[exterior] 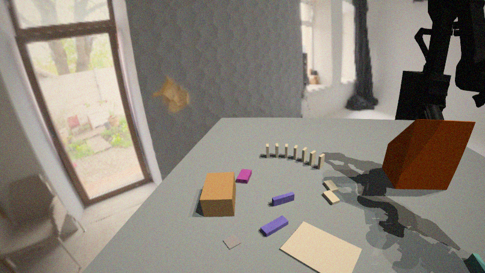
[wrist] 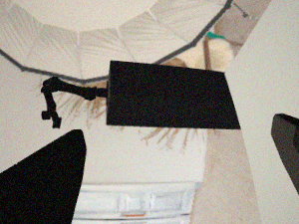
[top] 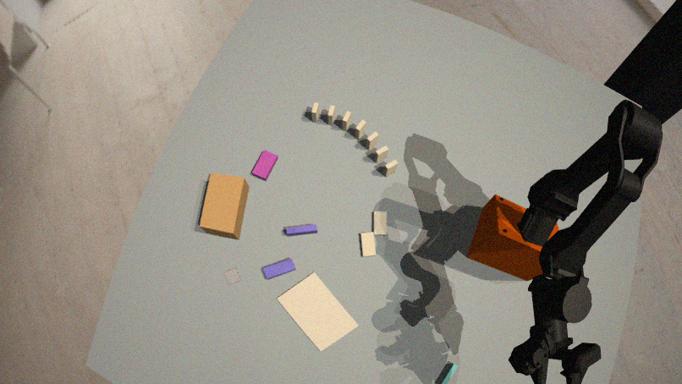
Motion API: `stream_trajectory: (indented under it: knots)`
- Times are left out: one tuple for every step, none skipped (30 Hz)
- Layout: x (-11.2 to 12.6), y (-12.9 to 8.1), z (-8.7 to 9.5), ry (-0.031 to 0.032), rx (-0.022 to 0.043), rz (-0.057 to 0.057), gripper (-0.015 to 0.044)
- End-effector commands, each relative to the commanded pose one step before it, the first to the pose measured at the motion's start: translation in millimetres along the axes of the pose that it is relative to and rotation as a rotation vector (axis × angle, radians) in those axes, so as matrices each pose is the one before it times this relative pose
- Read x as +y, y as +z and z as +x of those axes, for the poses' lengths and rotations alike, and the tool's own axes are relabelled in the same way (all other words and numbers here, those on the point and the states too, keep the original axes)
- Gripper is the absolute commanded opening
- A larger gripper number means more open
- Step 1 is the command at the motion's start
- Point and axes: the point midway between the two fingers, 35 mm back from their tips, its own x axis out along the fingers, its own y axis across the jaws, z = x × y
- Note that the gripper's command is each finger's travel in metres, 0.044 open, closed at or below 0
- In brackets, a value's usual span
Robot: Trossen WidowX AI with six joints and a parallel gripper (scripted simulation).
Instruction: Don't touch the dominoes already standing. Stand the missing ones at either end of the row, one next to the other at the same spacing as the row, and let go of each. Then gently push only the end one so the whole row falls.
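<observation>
Several cream dominoes stand upright in a curved row, from the far-left end domino (top: pixel 315 112) (exterior: pixel 267 150) to the near-right end domino (top: pixel 390 167) (exterior: pixel 321 161). Two more cream dominoes lie flat near the right end: one (top: pixel 379 222) (exterior: pixel 330 185) is closer to the row, the other (top: pixel 367 244) (exterior: pixel 331 197) is beside it, close to its corner. My gripper (top: pixel 557 375) (wrist: pixel 181 132) is open with nothing between its fingers, held up at the lower right in the top view, away from all dominoes. The wrist view shows no dominoes.
An orange block (top: pixel 501 238) (exterior: pixel 427 156) stands right of the flat dominoes. A tan box (top: pixel 222 205) (exterior: pixel 218 186), magenta block (top: pixel 265 165) (exterior: pixel 244 175), two purple blocks (top: pixel 300 229) (exterior: pixel 274 225), cream panel (top: pixel 317 309) (exterior: pixel 321 249), small thin tile (top: pixel 232 275) (exterior: pixel 231 242) and teal object (top: pixel 449 373) also lie around.
</observation>
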Motion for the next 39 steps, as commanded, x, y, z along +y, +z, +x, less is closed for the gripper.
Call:
stream_trajectory:
  knots:
    - [-0.43,2.95,-0.29,-0.00276,-0.00983,0.0077,0.0426]
    - [-1.34,8.82,-0.94,-0.00840,-0.02935,0.0231,0.0440]
    - [-2.31,14.66,-1.66,-0.01438,-0.04839,0.0388,0.0440]
    - [-2.82,17.67,-1.98,-0.01805,-0.05757,0.0471,0.0440]
    - [-2.80,17.65,-1.86,-0.01884,-0.05662,0.0474,0.0440]
    - [-2.78,17.64,-1.73,-0.01967,-0.05566,0.0476,0.0440]
    - [-2.78,17.62,-1.61,-0.02054,-0.05469,0.0477,0.0440]
    - [-2.79,17.60,-1.47,-0.02145,-0.05373,0.0478,0.0440]
    - [-2.81,17.58,-1.34,-0.02239,-0.05276,0.0478,0.0440]
    - [-2.84,17.55,-1.20,-0.02336,-0.05179,0.0478,0.0440]
    - [-2.88,17.53,-1.06,-0.02436,-0.05083,0.0476,0.0440]
    - [-2.94,17.52,-0.91,-0.02540,-0.04989,0.0475,0.0440]
    - [-3.00,17.49,-0.76,-0.02644,-0.04893,0.0472,0.0440]
    - [-3.07,17.47,-0.60,-0.02750,-0.04798,0.0468,0.0440]
    - [-3.15,17.44,-0.43,-0.02856,-0.04703,0.0464,0.0440]
    - [-3.24,17.42,-0.25,-0.02963,-0.04609,0.0458,0.0440]
    - [-3.34,17.39,-0.07,-0.03070,-0.04517,0.0452,0.0440]
    - [-3.42,17.34,0.13,-0.03177,-0.04418,0.0444,0.0440]
    - [-3.37,17.09,0.28,-0.03288,-0.04249,0.0424,0.0440]
    - [-3.30,16.79,0.40,-0.03394,-0.04061,0.0399,0.0440]
    - [-3.39,16.69,0.56,-0.03490,-0.03943,0.0386,0.0440]
    - [-3.56,16.75,0.73,-0.03605,-0.03870,0.0378,0.0440]
    - [-3.72,16.74,0.92,-0.03702,-0.03779,0.0368,0.0440]
    - [-3.88,16.72,1.13,-0.03795,-0.03689,0.0357,0.0440]
    - [-4.05,16.70,1.34,-0.03884,-0.03600,0.0345,0.0440]
    - [-4.21,16.68,1.57,-0.03970,-0.03512,0.0333,0.0440]
    - [-4.38,16.66,1.82,-0.04050,-0.03426,0.0320,0.0440]
    - [-4.55,16.63,2.08,-0.04127,-0.03341,0.0307,0.0440]
    - [-4.72,16.60,2.35,-0.04197,-0.03257,0.0293,0.0440]
    - [-4.89,16.56,2.64,-0.04263,-0.03174,0.0279,0.0440]
    - [-6.32,17.27,2.38,-0.04225,-0.03103,0.0260,0.0440]
    - [-6.56,17.15,2.75,-0.04297,-0.03013,0.0245,0.0440]
    - [-6.80,17.02,3.14,-0.04363,-0.02925,0.0230,0.0440]
    - [-7.03,16.87,3.53,-0.04422,-0.02837,0.0214,0.0440]
    - [-7.26,16.71,3.93,-0.04473,-0.02751,0.0198,0.0440]
    - [-7.48,16.53,4.34,-0.04518,-0.02666,0.0181,0.0440]
    - [-6.33,13.56,3.97,-0.03776,-0.02147,0.0137,0.0440]
    - [-3.83,8.07,2.58,-0.02276,-0.01261,0.0077,0.0440]
    - [-1.27,2.68,0.91,-0.00760,-0.00416,0.0025,0.0440]
